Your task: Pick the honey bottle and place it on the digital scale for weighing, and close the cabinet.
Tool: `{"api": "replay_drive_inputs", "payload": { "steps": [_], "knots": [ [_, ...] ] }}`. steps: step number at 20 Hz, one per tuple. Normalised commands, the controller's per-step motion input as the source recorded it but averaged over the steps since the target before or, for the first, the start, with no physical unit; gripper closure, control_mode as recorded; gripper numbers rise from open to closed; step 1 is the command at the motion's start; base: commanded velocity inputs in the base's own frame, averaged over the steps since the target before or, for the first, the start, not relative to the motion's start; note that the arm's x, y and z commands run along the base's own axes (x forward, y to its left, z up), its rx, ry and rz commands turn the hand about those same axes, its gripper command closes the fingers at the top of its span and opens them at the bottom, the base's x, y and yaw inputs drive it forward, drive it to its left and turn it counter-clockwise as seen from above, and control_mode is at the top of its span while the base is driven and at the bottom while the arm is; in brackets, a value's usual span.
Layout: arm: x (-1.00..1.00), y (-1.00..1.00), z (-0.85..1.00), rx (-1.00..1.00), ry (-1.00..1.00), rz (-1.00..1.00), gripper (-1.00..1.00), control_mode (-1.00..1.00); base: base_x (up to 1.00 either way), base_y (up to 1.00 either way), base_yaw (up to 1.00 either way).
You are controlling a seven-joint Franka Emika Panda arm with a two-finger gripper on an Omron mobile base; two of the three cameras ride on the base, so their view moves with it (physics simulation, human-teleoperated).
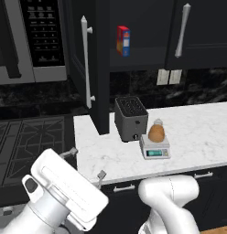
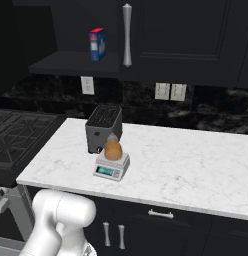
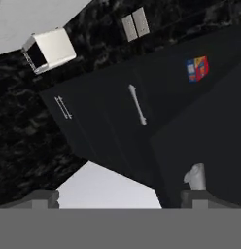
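Honey bottle sits on digital scale; cabinet door stands ajar; gripper fingers wide, empty; door handle seemingly just above one fingertip; push the panel, steadily.

Light was even and flat in all three rendered views, with no visible lamp. The white marble countertop was the brightest surface, while the black flat-panel wall cabinet and its open interior fell nearly featureless. The dark boxy metal toaster cast only a faint soft shadow. No glare showed. Edges looked slightly soft, perhaps from low resolution. The hand view was tilted and mostly murky.
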Motion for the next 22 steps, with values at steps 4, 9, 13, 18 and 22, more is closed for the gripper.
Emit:
{"api": "replay_drive_inputs", "payload": {
  "steps": [4,9,13,18,22],
  "knots": [
    [1.0,0.76,-0.5,-0.07,-0.14,-0.23,-1.0,-1.0,0.0,0.0,0.0],
    [1.0,0.46,-0.43,-0.09,-0.02,-0.05,-1.0,-1.0,0.0,0.0,0.0],
    [1.0,-0.03,0.03,-0.01,-0.04,0.0,-1.0,-1.0,0.0,0.0,0.0],
    [0.66,-0.06,0.6,0.0,-0.11,0.03,-1.0,-1.0,0.0,0.0,0.0],
    [0.53,-0.11,0.7,0.0,-0.15,0.0,-1.0,-1.0,0.0,0.0,0.0]
  ]
}}
